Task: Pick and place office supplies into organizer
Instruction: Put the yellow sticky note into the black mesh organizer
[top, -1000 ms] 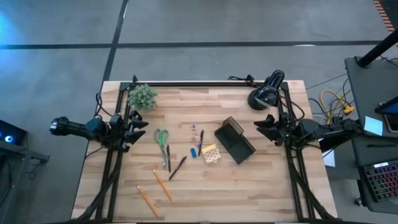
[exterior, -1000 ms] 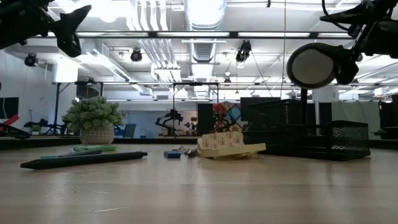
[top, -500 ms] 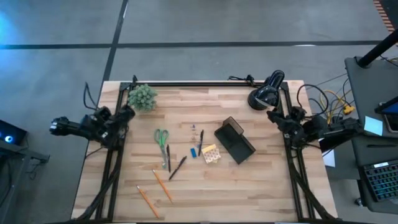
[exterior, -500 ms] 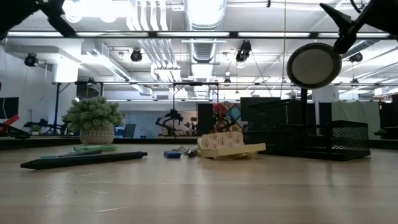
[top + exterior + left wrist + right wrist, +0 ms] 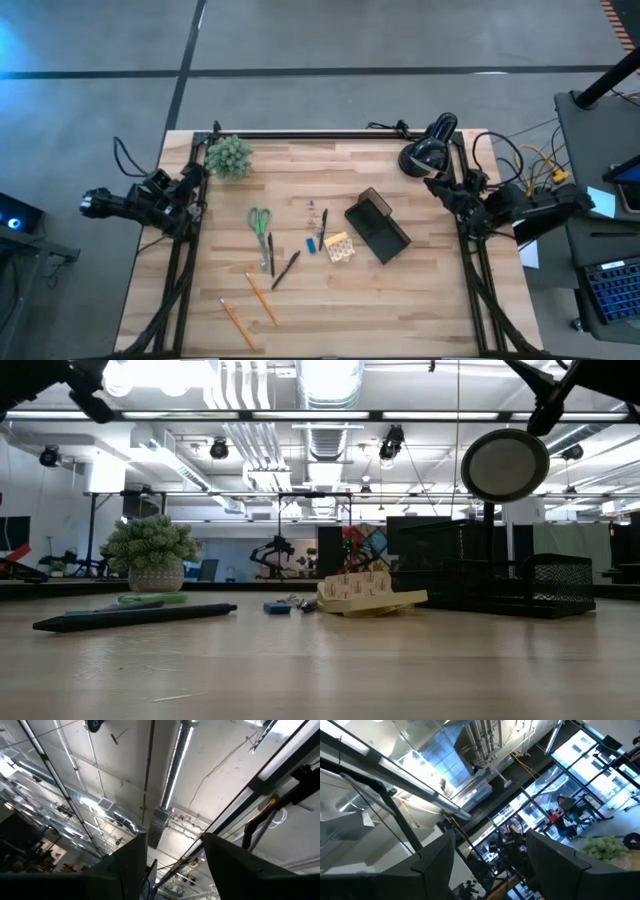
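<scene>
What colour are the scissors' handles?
Green; the scissors show best in the high view, lying left of the organizer.

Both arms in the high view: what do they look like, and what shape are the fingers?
Left arm and right arm: dark, jointed, with loose black cables looping off them. Wrist views show flat, dark, tapering fingers on each gripper.

left pincer [image 5: 196,180] pulled back off the table to its left edge, right pincer [image 5: 440,188] withdrawn to the right edge
</scene>
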